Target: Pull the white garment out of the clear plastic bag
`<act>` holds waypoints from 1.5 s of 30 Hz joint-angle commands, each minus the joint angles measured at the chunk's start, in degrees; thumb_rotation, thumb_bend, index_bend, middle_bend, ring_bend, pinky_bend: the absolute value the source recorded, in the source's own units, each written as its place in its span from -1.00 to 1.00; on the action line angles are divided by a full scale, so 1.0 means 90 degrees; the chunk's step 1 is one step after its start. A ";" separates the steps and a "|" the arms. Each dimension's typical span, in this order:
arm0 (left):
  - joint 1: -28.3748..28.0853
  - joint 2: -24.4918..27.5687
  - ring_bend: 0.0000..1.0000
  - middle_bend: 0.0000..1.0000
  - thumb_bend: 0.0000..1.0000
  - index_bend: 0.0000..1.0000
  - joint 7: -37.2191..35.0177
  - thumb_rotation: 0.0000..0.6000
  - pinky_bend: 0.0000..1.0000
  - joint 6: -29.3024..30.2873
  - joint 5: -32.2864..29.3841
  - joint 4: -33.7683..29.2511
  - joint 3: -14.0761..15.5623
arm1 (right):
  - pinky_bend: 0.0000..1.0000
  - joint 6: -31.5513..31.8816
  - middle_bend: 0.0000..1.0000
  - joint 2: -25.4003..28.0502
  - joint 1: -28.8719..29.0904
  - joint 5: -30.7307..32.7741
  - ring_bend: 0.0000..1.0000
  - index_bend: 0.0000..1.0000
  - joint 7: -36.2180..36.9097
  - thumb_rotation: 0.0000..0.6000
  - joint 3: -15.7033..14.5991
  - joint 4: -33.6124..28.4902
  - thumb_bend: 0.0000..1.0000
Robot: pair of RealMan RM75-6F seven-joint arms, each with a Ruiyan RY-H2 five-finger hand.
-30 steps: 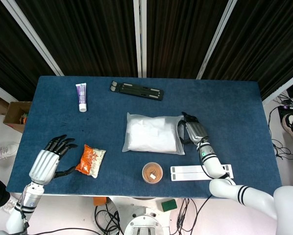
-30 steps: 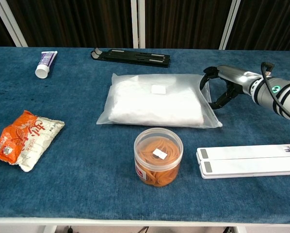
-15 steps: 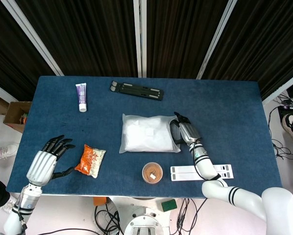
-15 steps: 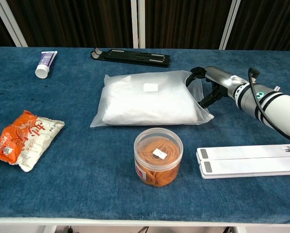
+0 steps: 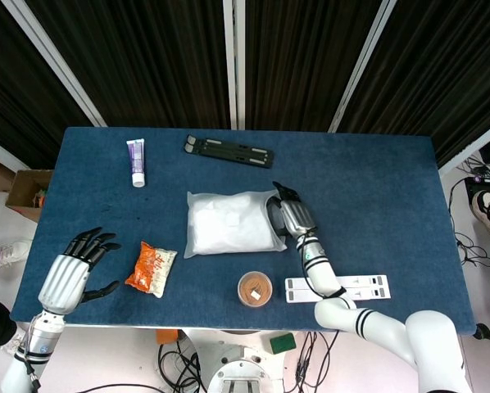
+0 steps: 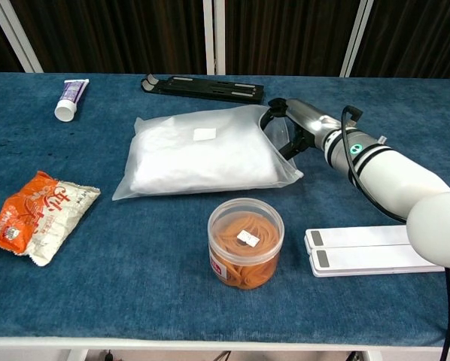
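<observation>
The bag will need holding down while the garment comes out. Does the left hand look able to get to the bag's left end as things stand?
Probably yes. The left hand hangs open beside the table's left edge, and only the snack packet lies partly between it and the clear plastic bag; it could pass over or behind that.

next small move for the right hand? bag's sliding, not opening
Probably bring the left hand over to pin the clear plastic bag. The right hand presses on the bag's right end with nothing bracing the far side, and the white garment is fully inside. The left hand hovers open by the orange snack packet.
</observation>
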 commanded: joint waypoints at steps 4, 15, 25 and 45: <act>0.0022 0.0019 -0.79 -0.59 -0.75 -0.40 -0.0014 1.00 -0.67 0.0010 0.0008 -0.0012 0.0005 | -1.00 -0.0096 -0.92 -0.0296 0.0314 -0.0075 -1.00 -0.21 -0.0460 1.00 0.0017 0.0278 -0.35; 0.0133 0.0067 -0.79 -0.59 -0.75 -0.41 -0.0057 1.00 -0.67 0.0139 0.0019 -0.0011 0.0014 | -1.00 0.0466 -0.63 -0.1630 0.0812 -0.0429 -1.00 0.41 -0.0375 1.00 0.0168 0.2125 -0.12; 0.0054 0.0154 -0.79 -0.59 -0.75 -0.41 -0.0071 1.00 -0.67 -0.0043 0.0039 0.0016 0.0006 | -1.00 0.1050 -0.50 -0.1498 0.0484 -0.0890 -1.00 0.61 0.0350 1.00 -0.0001 0.2358 -0.02; -0.2549 -0.1074 -0.79 -0.59 -0.75 -0.32 0.0519 1.00 -0.67 -0.3546 -0.1052 0.0606 -0.1137 | -1.00 0.1212 -0.51 -0.0085 -0.0812 -0.0334 -1.00 0.60 -0.0427 1.00 -0.0052 0.0507 -0.03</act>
